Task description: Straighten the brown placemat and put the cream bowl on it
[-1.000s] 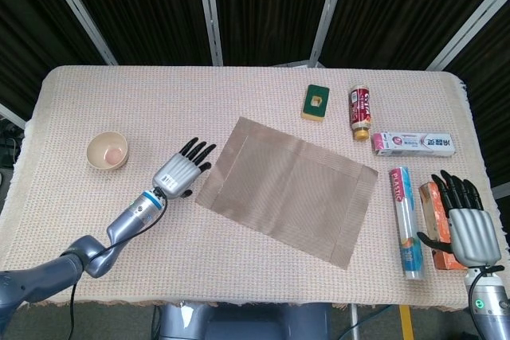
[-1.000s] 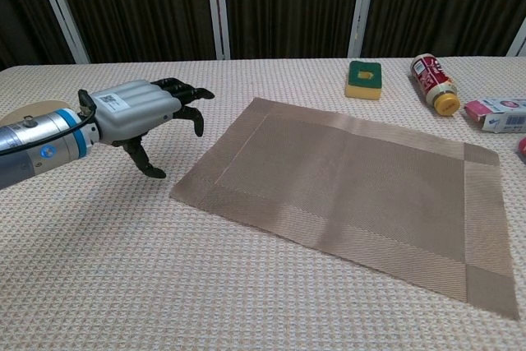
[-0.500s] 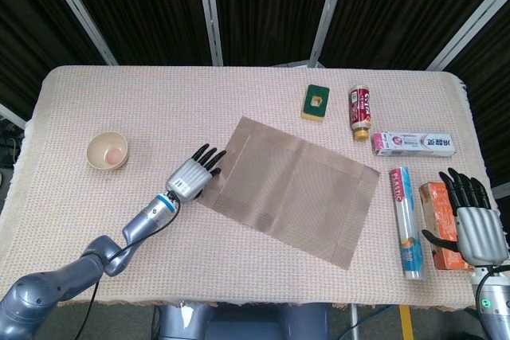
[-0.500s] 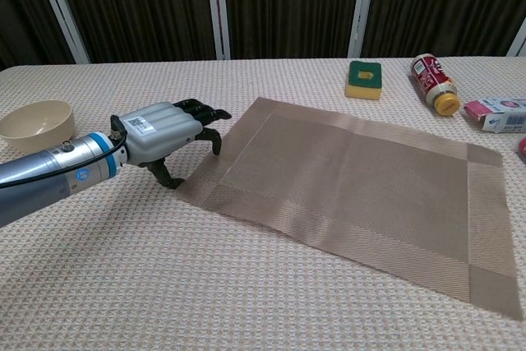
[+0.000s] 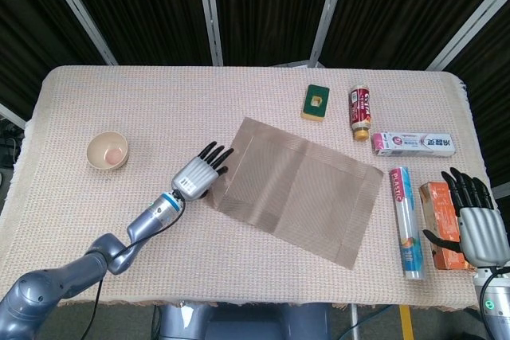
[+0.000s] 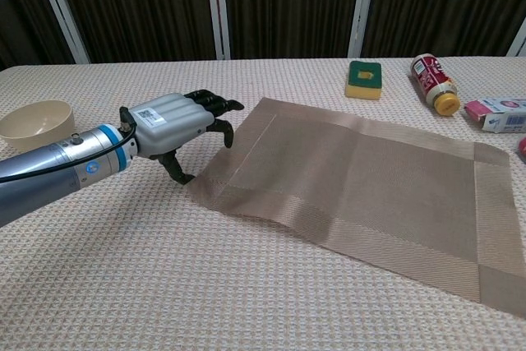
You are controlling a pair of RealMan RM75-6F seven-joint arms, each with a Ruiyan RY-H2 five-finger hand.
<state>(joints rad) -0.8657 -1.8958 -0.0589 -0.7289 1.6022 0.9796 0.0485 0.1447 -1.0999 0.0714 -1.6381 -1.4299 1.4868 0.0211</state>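
Observation:
The brown placemat (image 5: 299,189) (image 6: 370,178) lies askew at the table's middle, its left corner nearest my left hand. My left hand (image 5: 199,177) (image 6: 173,125) is at that left edge: its spread fingers hover over the mat's border and the thumb points down at the cloth beside the corner. The cream bowl (image 5: 107,150) (image 6: 34,123) stands upright and apart at the far left. My right hand (image 5: 476,224) hovers at the table's right edge with its fingers spread and nothing in it, seen only in the head view.
A green sponge (image 5: 316,102) (image 6: 365,79), a red bottle (image 5: 361,112) (image 6: 433,82) on its side and a toothpaste box (image 5: 414,143) (image 6: 497,115) lie at the back right. A roll of plastic wrap (image 5: 405,222) and an orange box (image 5: 437,220) lie by my right hand.
My left hand moved right from the bare cloth onto the mat's left edge. The mat shifted right and turned slightly with it. The right hand drifted a little right in the head view.

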